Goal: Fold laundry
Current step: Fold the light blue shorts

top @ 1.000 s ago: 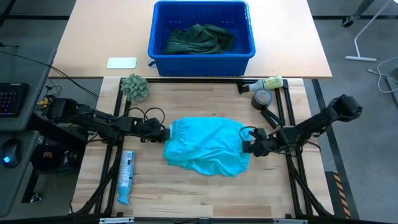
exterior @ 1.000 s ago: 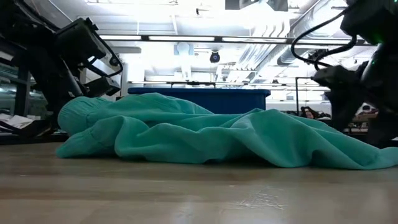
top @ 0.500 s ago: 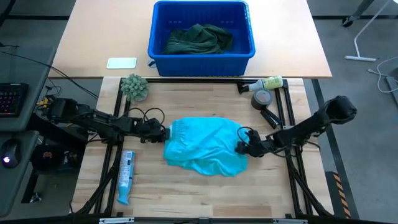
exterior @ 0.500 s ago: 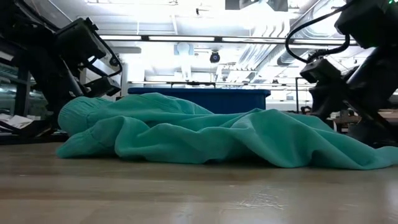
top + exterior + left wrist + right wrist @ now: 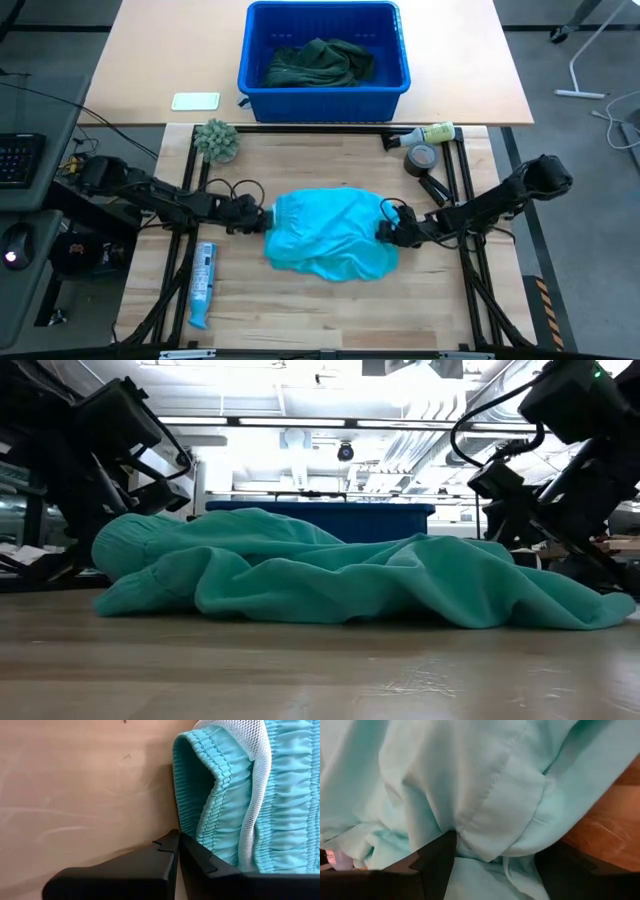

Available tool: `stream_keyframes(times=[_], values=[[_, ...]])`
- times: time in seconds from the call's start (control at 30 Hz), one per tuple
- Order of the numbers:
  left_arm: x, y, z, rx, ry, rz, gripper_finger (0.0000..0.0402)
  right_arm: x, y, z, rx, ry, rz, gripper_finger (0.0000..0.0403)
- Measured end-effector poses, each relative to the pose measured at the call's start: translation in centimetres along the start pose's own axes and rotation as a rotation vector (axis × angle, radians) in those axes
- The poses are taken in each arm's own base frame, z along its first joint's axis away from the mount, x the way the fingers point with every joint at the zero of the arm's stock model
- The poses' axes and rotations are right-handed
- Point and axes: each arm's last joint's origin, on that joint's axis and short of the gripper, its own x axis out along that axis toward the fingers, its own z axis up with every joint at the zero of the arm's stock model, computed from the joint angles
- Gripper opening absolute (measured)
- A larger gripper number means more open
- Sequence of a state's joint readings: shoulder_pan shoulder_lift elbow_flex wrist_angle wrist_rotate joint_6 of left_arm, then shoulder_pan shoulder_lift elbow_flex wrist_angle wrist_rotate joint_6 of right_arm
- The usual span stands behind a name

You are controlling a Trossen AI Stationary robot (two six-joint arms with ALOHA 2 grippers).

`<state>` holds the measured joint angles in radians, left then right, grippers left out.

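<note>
The turquoise garment (image 5: 330,235) lies crumpled in a low heap on the middle of the table (image 5: 340,580). Its elastic waistband with white mesh lining (image 5: 225,795) faces the table's left. My left gripper (image 5: 264,214) sits low at that waistband end, its fingers shut (image 5: 177,842). My right gripper (image 5: 388,232) is at the garment's right edge, open, with a bunch of hemmed cloth (image 5: 495,820) between its fingers. Dark green garments (image 5: 318,62) lie in the blue bin (image 5: 255,75) beyond the far edge. My left gripper points steeply down from the table's left, and the outer side of one finger (image 5: 200,860) rests against the waistband's edge (image 5: 192,815); no cloth shows between the fingers. My right gripper comes steeply down from the table's right. Its open fingers (image 5: 437,857) straddle a hemmed fold of the garment's right edge (image 5: 490,835), which stays slack on the table.
A fuzzy grey-green ball (image 5: 216,140) sits at the far left. A bottle (image 5: 432,133) and a tape roll (image 5: 422,157) lie at the far right. A blue-and-white tube (image 5: 202,283) lies near left. Bare wood runs along the near edge.
My right gripper has moved toward the table's left, into the garment's right edge, and that edge has been nudged slightly leftward. The rest of the heap keeps its shape.
</note>
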<state>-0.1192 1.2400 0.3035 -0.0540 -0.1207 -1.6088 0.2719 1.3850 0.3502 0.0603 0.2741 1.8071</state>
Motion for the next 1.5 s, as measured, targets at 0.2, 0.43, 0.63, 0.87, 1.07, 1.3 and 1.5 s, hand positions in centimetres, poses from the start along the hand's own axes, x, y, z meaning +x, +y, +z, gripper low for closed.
stream_keyframes(times=[0.2,0.43,0.63,0.87,1.07,1.3,1.5], values=[[1.3,-0.4,-0.8,-0.018,0.018,-0.026,0.0000,0.1,-0.2,0.0,-0.023,-0.017,-0.040,0.0135],[3.3,-3.1,-1.3,0.036,0.040,-0.049,0.0000,-0.3,-0.1,0.1,-0.042,-0.001,-0.027,0.0008],[5.1,-5.8,-1.8,0.143,0.067,-0.057,0.0000,-3.0,0.3,-0.4,-0.110,0.052,-0.026,0.0002],[5.5,-7.1,-1.4,0.148,0.054,-0.073,0.0000,-9.1,2.8,0.0,-0.237,0.058,-0.069,0.0001],[5.7,-8.2,-0.5,0.146,0.035,-0.093,0.0000,-13.3,5.2,1.2,-0.322,-0.006,-0.084,0.0000],[7.1,-10.6,-0.4,0.181,0.020,-0.110,0.0000,-14.8,7.0,1.8,-0.329,-0.063,-0.036,0.0000],[9.5,-13.9,-0.9,0.245,0.088,-0.156,0.0000,-14.2,7.9,1.4,-0.315,-0.060,0.020,0.0000]])
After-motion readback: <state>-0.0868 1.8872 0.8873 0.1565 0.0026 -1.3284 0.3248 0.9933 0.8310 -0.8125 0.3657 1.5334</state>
